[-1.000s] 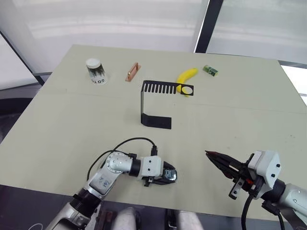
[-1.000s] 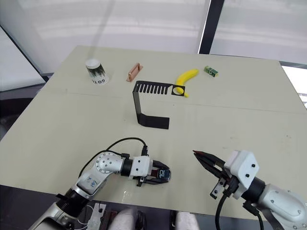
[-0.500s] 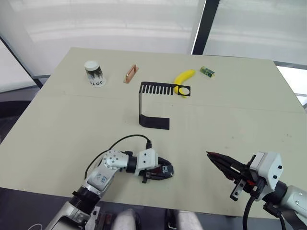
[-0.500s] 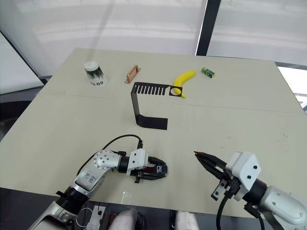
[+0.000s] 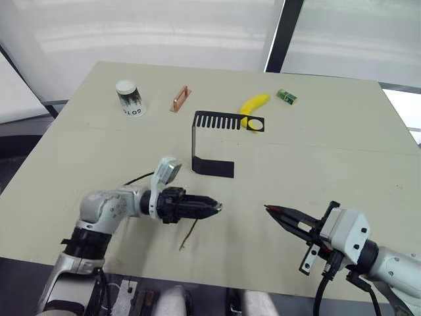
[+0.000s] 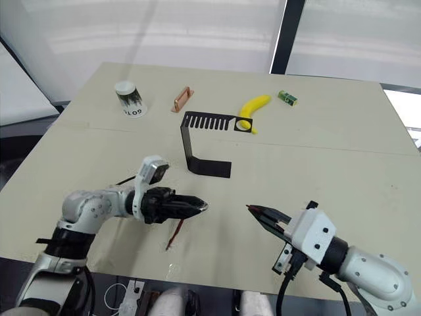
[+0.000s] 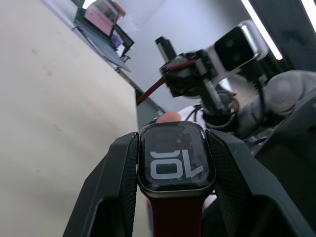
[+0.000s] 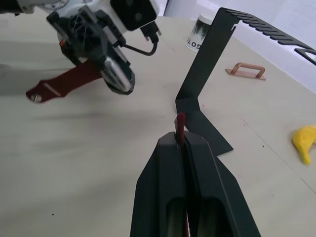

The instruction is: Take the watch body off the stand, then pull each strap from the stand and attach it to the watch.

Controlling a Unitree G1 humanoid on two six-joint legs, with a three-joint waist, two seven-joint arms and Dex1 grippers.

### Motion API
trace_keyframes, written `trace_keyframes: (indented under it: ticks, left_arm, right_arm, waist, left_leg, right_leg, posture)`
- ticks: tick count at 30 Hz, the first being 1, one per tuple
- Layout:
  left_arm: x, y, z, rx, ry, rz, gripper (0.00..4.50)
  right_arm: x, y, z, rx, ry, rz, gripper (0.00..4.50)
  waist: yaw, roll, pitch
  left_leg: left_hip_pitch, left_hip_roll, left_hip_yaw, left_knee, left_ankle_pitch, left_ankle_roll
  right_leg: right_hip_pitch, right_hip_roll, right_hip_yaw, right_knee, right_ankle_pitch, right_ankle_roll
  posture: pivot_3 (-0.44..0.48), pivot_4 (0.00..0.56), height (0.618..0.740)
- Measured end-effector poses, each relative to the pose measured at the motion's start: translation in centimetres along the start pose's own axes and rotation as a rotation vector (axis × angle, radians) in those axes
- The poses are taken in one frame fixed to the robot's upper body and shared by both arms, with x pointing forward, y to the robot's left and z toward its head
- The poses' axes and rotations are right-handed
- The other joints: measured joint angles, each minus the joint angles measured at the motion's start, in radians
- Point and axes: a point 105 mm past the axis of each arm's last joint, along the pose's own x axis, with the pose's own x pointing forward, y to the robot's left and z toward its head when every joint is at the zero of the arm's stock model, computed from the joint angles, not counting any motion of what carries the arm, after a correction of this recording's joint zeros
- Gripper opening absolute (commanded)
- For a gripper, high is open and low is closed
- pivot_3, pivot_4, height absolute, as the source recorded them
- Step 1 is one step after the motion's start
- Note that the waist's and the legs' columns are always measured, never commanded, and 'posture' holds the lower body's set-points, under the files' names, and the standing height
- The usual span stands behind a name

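My left gripper (image 5: 210,209) is shut on the watch body (image 7: 175,163), a rounded-square case with a black screen and light digits, held above the table and pointing right. One dark red strap (image 8: 64,84) is fixed to the watch and hangs down toward the table. Facing it from the right, my right gripper (image 5: 277,212) is shut on the other dark red strap (image 8: 180,123), whose tip pokes out between the fingers. A short gap separates the two grippers. The black stand (image 5: 210,141) stands behind them with nothing on its comb arm.
Along the far side of the table lie a yellow banana (image 5: 255,105) just behind the stand's round hole, a small green item (image 5: 287,96), a copper handle (image 5: 179,99) and a white-lidded jar (image 5: 129,97). The table's front edge is close below both grippers.
My left arm has lifted off the table near the front edge and swung to point right, carrying the watch with its strap dangling. My right gripper has moved left toward it.
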Motion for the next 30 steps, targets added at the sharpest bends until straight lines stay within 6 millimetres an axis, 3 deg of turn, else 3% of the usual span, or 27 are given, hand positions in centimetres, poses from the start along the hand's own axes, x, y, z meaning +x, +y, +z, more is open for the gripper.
trace_keyframes:
  ticks: [5, 9, 19, 30]
  left_arm:
    - [-0.3, 0.4, 0.8, -0.062, -0.014, -0.003, 1.64]
    - [0.9, 0.3, 1.5, -0.059, 0.004, -0.062, 1.64]
    - [1.5, 0.2, 0.8, -0.062, 0.039, -0.112, 1.64]
    - [2.5, 0.8, 0.3, 0.072, 0.042, -0.092, 1.64]
  right_arm:
    - [0.8, 0.3, 0.5, -0.070, 0.003, 0.057, 0.00]
    - [1.6, 0.6, 0.7, -0.117, -0.001, 0.087, 0.00]
    - [2.7, 1.0, 1.2, -0.153, -0.019, 0.112, 0.00]
    - [3.1, 1.2, 1.3, -0.184, -0.015, 0.126, 0.00]
  waist:
    - [0.001, -0.001, 0.003]
    - [0.002, -0.002, 0.003]
    - [0.001, -0.002, 0.004]
    - [0.002, -0.003, 0.004]
  left_leg:
    - [-0.002, 0.000, 0.000, 0.001, 0.000, 0.000]
    - [-0.004, 0.000, 0.000, 0.002, 0.000, 0.000]
    - [-0.011, -0.001, 0.001, 0.003, 0.003, -0.002]
    - [-0.012, -0.001, 0.001, 0.003, 0.003, -0.002]
  right_leg:
    - [-0.001, 0.000, 0.000, 0.000, 0.000, 0.000]
    - [-0.002, 0.000, 0.000, -0.001, 0.000, 0.000]
    - [-0.012, 0.000, 0.000, 0.005, 0.000, 0.000]
    - [-0.013, 0.000, 0.001, 0.005, 0.000, 0.000]
  posture:
    - [0.000, 0.150, 0.729]
    - [0.000, 0.150, 0.729]
    - [0.000, 0.150, 0.729]
    - [0.000, 0.150, 0.729]
